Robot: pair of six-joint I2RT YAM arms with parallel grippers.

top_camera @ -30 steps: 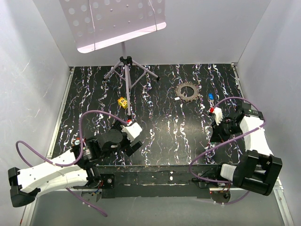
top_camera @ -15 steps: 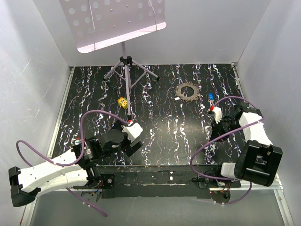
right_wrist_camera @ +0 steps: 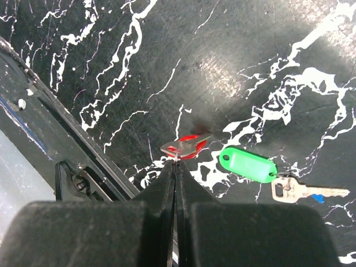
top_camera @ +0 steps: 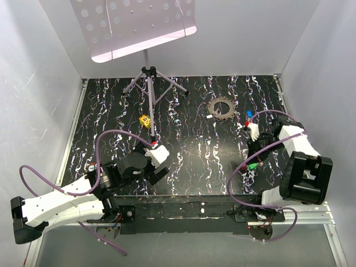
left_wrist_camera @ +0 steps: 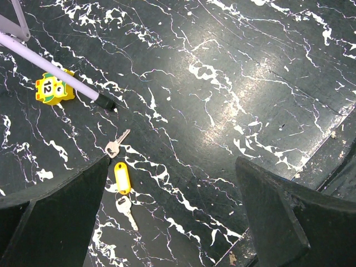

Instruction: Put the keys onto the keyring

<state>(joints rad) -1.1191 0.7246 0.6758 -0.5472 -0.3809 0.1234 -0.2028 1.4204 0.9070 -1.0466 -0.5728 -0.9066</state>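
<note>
My right claw (right_wrist_camera: pixel 175 162) is closed, its two fingers pressed flat together with no gap between them. The tips meet right at the head of a small silver key (right_wrist_camera: pixel 179 148) that lies across a red tag (right_wrist_camera: pixel 196 146) on the black marbled table (right_wrist_camera: pixel 222 67). I cannot tell whether I am pinching that key or only touching it. Just right of it in my wrist view lies a green tag (right_wrist_camera: pixel 247 164). A second silver key (right_wrist_camera: pixel 295 191) is joined to its far end, flat on the table with a bit of blue beside its blade. A dark rail (right_wrist_camera: pixel 61 111) runs along the left of this view. From above, this claw (top_camera: pixel 253 157) sits near the table's right side. A blue tag (top_camera: pixel 249 114) lies farther back, just right of a metal sprocket (top_camera: pixel 221 107).

My left claw (left_wrist_camera: pixel 172 167) is wide open and holds nothing, above the table near its front edge. Low on the left of its wrist view, beside one finger, lies another bunch. It is a pale key (left_wrist_camera: pixel 117 144), a yellow tag (left_wrist_camera: pixel 122 177) and a short silver key (left_wrist_camera: pixel 127 211), close together in a line. Beyond them is a yellow block (left_wrist_camera: pixel 54 89) marked 12. The lilac leg (left_wrist_camera: pixel 55 71) of the music stand (top_camera: pixel 147 71) passes just beside the block, its black foot on the table. From above, my two claws are well apart.
</note>
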